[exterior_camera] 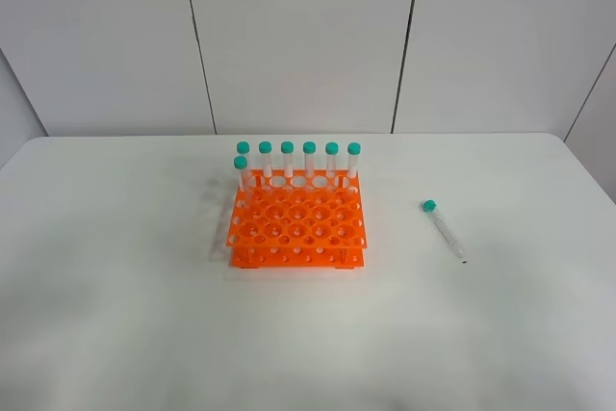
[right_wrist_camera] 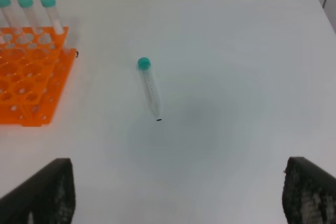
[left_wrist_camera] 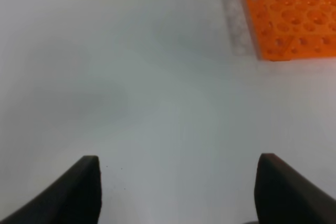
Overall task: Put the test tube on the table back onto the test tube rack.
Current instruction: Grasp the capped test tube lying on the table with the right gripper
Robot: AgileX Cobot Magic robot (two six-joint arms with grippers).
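Seven tubes [exterior_camera: 287, 161] stand in the rack [exterior_camera: 298, 258], test tube [exterior_camera: 445, 232] lying apart; both claws [left_wrist_camera: 178, 157] [right_wrist_camera: 178, 161] gape, seemingly empty.

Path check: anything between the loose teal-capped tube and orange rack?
Only bare white tabletop between clear teal-capped tube and orange plastic rack; exterior high view.

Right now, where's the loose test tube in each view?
Exterior high: test tube lies on the table, right of the test tube rack.
Left wrist: not in it.
Right wrist: test tube near the middle, on bare table.
Shared landmark: the test tube rack, in all three.
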